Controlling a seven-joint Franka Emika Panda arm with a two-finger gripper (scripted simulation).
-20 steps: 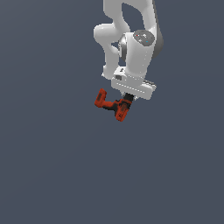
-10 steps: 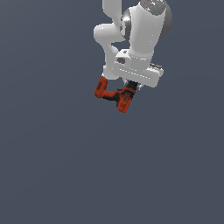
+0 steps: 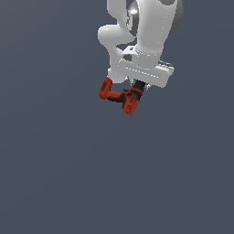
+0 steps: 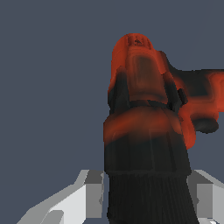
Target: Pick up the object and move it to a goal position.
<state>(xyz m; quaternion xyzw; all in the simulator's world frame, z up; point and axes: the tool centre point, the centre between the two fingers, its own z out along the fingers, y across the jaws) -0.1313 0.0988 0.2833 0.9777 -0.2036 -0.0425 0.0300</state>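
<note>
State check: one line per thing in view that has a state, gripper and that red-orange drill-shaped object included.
White parallel gripper: shut on the drill-shaped object, pointing down.
Red-orange drill-shaped object with black parts: held between the fingers, lifted clear of the grey surface, its L-shape tilted, one end sticking out toward the exterior view's left.

Small red-orange drill (image 3: 119, 96) with black parts, L-shaped, hanging in mid-air beneath the white claw (image 3: 136, 91), blocky end toward the exterior view's left
</note>
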